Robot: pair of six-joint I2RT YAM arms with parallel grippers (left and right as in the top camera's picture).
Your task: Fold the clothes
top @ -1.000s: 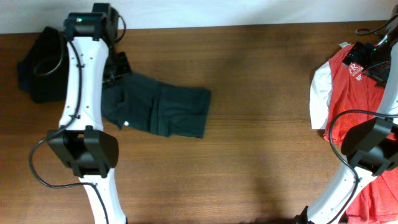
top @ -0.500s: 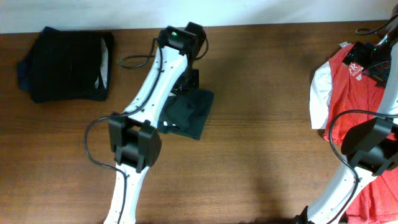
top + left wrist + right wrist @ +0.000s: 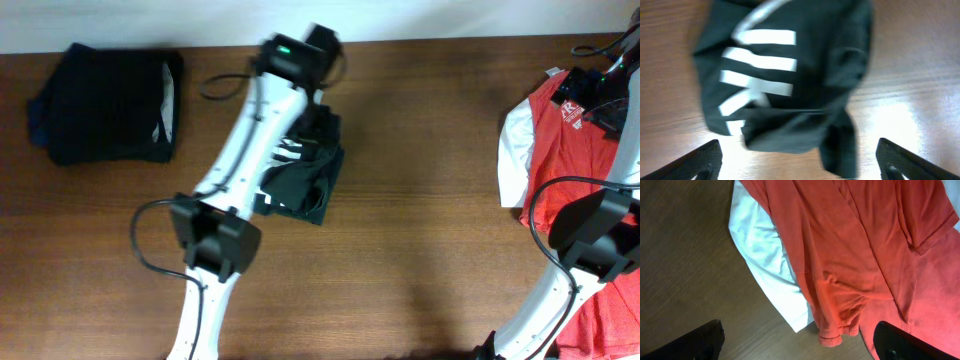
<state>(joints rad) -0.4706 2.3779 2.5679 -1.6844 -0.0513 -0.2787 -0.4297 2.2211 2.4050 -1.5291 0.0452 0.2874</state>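
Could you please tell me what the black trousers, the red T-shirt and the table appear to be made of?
Trousers: soft matte knit, probably cotton jersey; they slump in limp folds, with flat white printed lettering. T-shirt: thin matte jersey, probably cotton, finely wrinkled. Table: brown wood or wood-look laminate, slightly glossy, with streaky grain.

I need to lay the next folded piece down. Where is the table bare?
Widest bare table lies between the trousers and the red T-shirt. The front strip below the folded black garment is also free. Crowded: the right edge under the T-shirt, and around the left arm over the trousers.
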